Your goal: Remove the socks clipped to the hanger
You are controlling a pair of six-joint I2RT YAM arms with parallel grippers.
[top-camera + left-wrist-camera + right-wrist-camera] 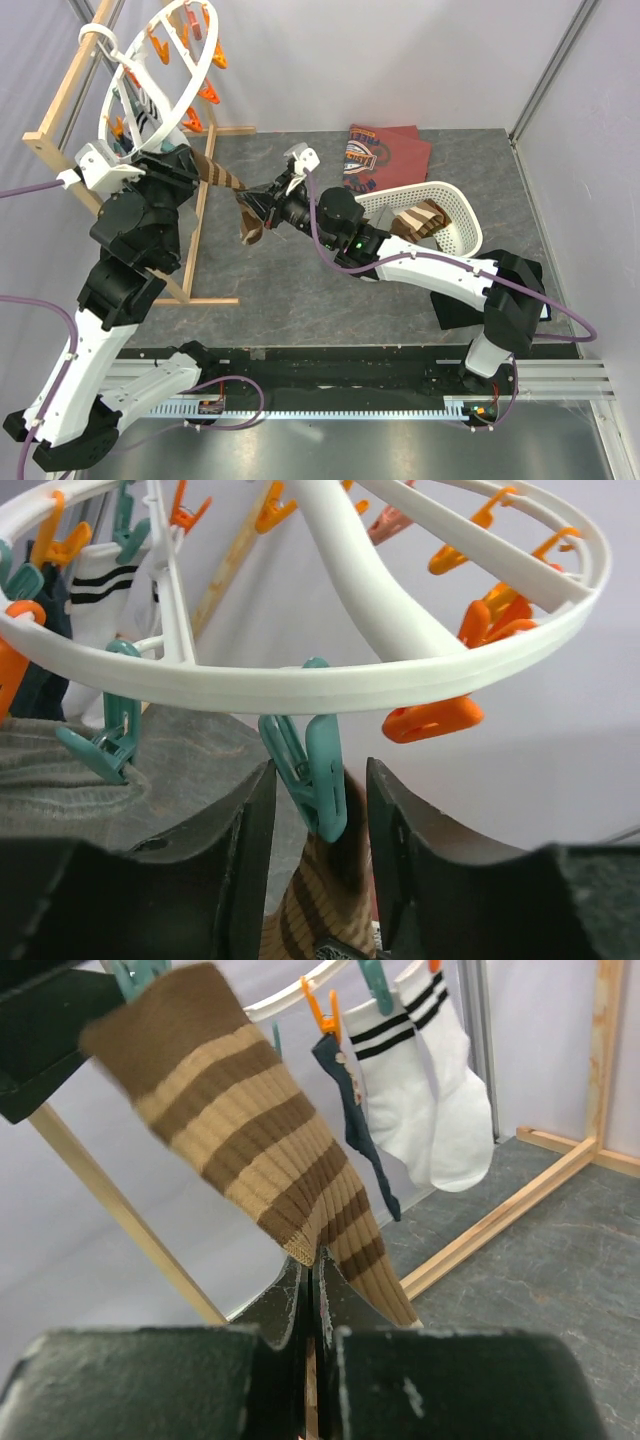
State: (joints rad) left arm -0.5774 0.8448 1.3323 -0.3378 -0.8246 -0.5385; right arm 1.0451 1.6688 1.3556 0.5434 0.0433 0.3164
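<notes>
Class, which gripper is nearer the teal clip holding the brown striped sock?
Left. The left gripper straddles the teal clip, one finger on each side. The right gripper is shut on the brown striped sock further down, away from the clip.

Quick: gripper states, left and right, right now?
Left gripper: open, one finger on either side of a teal clip.
Right gripper: closed on the brown striped sock.

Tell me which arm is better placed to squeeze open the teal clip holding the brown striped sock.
Left. Its pincer sits open around the teal clip, a finger on each side. The right pincer is shut on the brown striped sock lower down, away from that clip.
</notes>
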